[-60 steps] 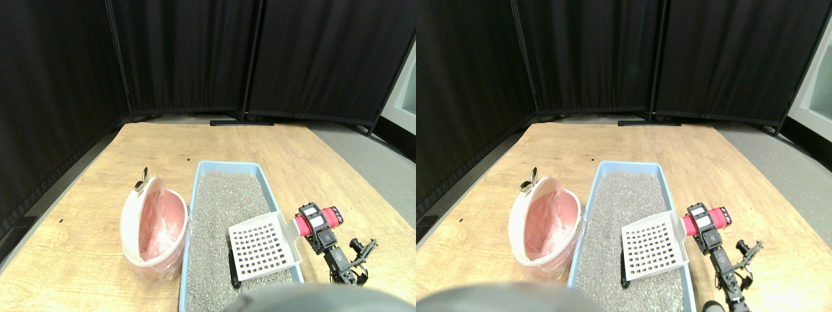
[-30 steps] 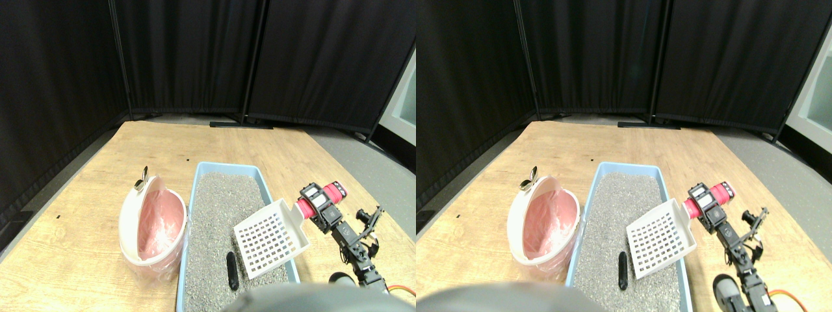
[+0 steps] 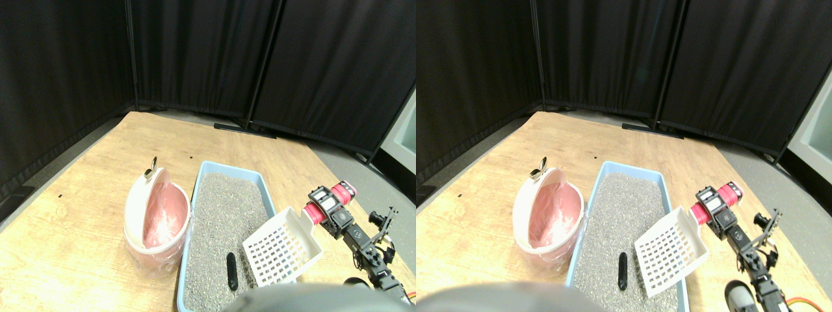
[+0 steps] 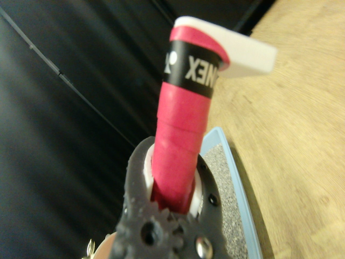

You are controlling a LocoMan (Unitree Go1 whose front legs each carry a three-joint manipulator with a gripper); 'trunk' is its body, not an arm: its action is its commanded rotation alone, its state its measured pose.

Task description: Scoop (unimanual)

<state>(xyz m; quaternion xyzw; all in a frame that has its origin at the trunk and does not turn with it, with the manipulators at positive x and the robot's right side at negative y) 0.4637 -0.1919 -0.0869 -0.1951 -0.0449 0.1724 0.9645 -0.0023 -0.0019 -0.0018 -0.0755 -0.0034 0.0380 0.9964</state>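
Observation:
A white slotted scoop [image 3: 281, 249] with a red wrapped handle [image 3: 331, 200] hangs tilted over the near right rim of the blue litter box [image 3: 194, 207]. My right gripper [image 3: 323, 212] is shut on that handle. In the wrist view the red handle [image 4: 185, 129] runs up through the dark jaw frame of the gripper [image 4: 171, 200]. A small dark lump [image 3: 231, 270] lies uncovered on the grey litter [image 3: 224, 208], to the left of the scoop and apart from it.
A white bin with a pink liner [image 3: 156, 216] stands against the box's left side, with its lid tipped up. Everything rests on a wooden board [image 3: 78, 195]. Black curtain panels [image 3: 195, 52] close off the back, and grey floor [image 3: 364, 175] runs along the right.
The scoop has swung right and tipped up, off the dark lump, which now lies bare on the litter. The whole picture has also shifted, so the camera moved.

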